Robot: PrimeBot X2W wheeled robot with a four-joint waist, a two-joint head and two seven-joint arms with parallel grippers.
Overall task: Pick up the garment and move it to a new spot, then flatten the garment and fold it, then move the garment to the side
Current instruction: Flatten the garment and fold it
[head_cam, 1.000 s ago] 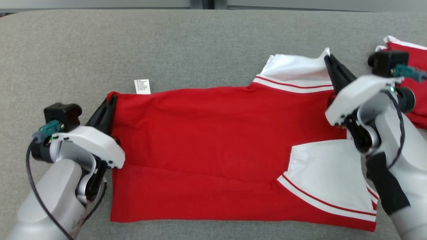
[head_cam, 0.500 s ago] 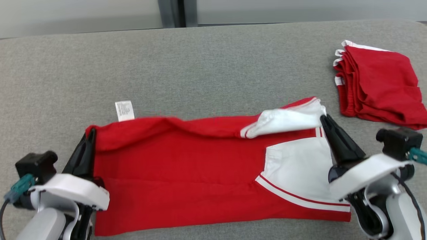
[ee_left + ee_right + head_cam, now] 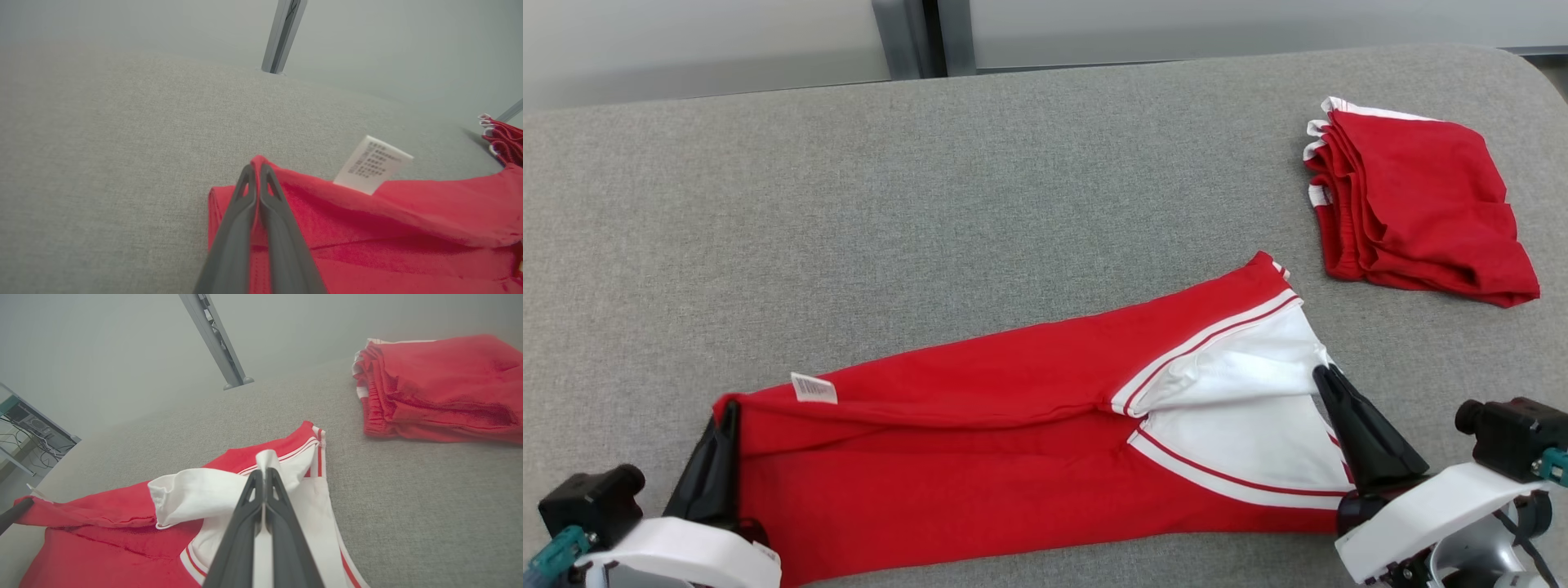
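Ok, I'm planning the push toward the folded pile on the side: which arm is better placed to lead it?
Probably right. The right claw is shut on the garment at its white sleeve end, nearest the folded pile; the left claw pinches the opposite hem corner.

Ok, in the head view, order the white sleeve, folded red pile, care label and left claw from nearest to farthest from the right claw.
1. White sleeve: pinched in the right claw.
2. Folded red pile: beyond, to the right.
3. Care label: far to the left.
4. Left claw: farthest left, gripping the garment.
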